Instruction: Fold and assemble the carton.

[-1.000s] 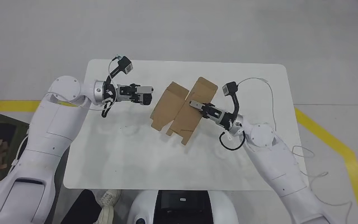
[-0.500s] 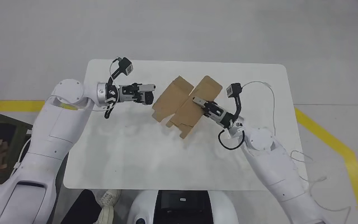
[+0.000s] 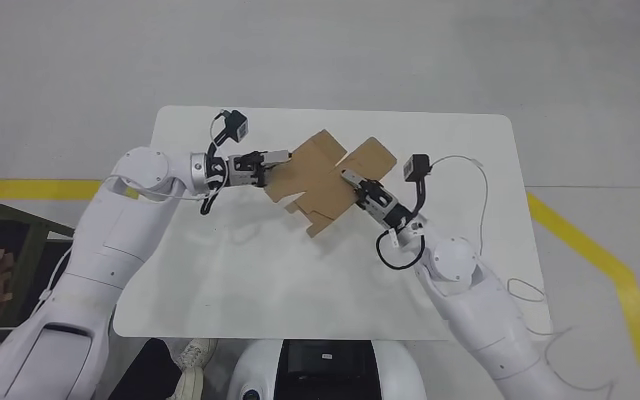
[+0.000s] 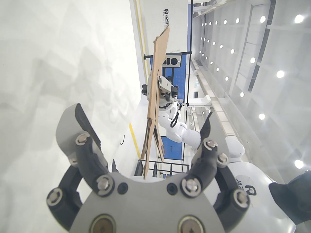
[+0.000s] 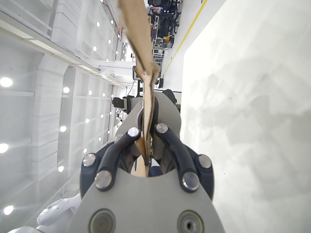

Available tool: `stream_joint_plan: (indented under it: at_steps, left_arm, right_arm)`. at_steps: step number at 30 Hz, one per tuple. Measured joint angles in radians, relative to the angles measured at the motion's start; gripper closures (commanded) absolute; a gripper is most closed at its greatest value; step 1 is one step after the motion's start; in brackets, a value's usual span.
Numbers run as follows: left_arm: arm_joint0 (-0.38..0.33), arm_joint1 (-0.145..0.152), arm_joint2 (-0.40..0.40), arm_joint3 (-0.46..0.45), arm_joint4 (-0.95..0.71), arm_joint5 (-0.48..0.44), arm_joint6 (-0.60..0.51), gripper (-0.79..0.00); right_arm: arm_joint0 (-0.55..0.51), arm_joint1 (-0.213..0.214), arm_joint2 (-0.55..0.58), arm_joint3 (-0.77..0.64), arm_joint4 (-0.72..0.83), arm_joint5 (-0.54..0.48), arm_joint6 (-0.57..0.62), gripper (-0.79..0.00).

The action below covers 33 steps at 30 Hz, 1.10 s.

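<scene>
A flat, unfolded brown carton [image 3: 325, 180] hangs above the white table [image 3: 220, 280] near its far middle. My right gripper [image 3: 350, 181] is shut on the carton's right part; the right wrist view shows the cardboard [image 5: 145, 93] pinched edge-on between its fingers. My left gripper [image 3: 280, 160] is open at the carton's left edge. In the left wrist view the carton [image 4: 155, 93] stands edge-on between the spread fingers [image 4: 83, 122], with its near corner reaching in between them.
The table's far edge [image 3: 330, 110] lies just behind the carton. A thin cable [image 3: 480, 165] runs over the table's right side by the right arm. A yellow floor line [image 3: 575, 235] passes on both sides of the table.
The right gripper has carried the carton toward the left and turned it. The left gripper has moved right until its open fingers reach the carton's left edge.
</scene>
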Motion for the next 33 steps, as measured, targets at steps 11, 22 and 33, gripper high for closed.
stream_joint_plan:
  at_steps: [11, 22, 33]
  left_arm:
    - [0.000, -0.011, 0.001, 0.011, -0.010, 0.013, 0.005, -0.102]
    - [-0.001, -0.018, -0.006, 0.016, -0.016, 0.016, -0.015, 0.000]
    - [-0.009, -0.019, -0.024, 0.038, -0.015, 0.010, -0.044, 0.000]
  right_arm:
    - [-0.001, -0.013, 0.006, 0.013, 0.006, -0.013, -0.027, 0.000]
    - [-0.005, -0.022, 0.012, 0.018, -0.024, -0.014, -0.041, -0.215]
    - [-0.029, -0.025, 0.062, 0.019, 0.063, -0.106, 0.025, -0.785]
